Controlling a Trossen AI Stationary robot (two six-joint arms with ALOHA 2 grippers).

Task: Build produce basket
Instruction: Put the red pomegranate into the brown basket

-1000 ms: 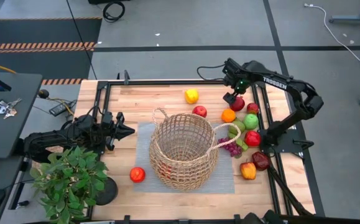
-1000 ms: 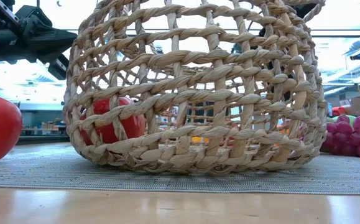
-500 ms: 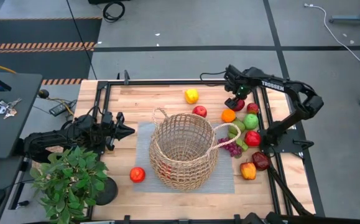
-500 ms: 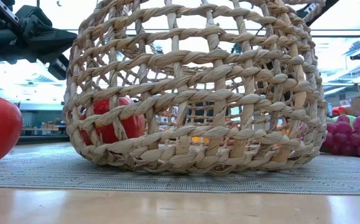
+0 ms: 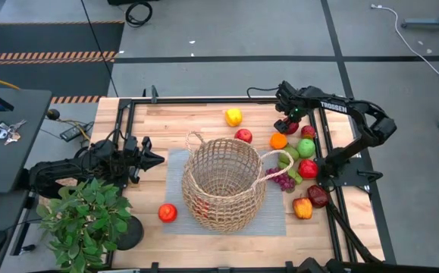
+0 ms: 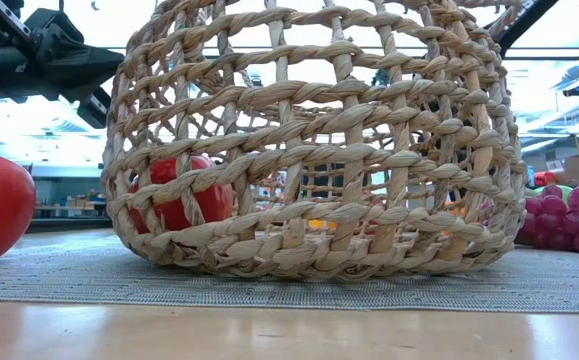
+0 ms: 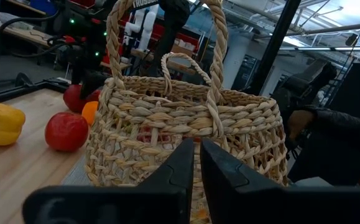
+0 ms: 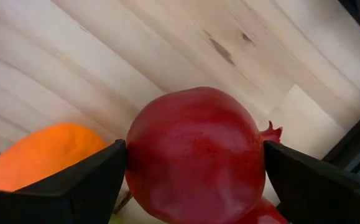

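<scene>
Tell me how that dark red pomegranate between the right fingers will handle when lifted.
The pomegranate looks round and glossy, so it may slip or roll if pinched off-centre. The right gripper straddles its widest part with open jaws, which probably helps. It seems rigid; as a toy it is likely light.

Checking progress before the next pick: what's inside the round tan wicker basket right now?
Through the weave of the round tan wicker basket, one red round fruit lies at the bottom. The weave covers the rest of the floor, so anything else there stays hidden.

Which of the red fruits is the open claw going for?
The dark red pomegranate, with a small crown, at the table's far right beside the orange. It sits between the right gripper's open fingers; the other red fruits lie apart.
</scene>
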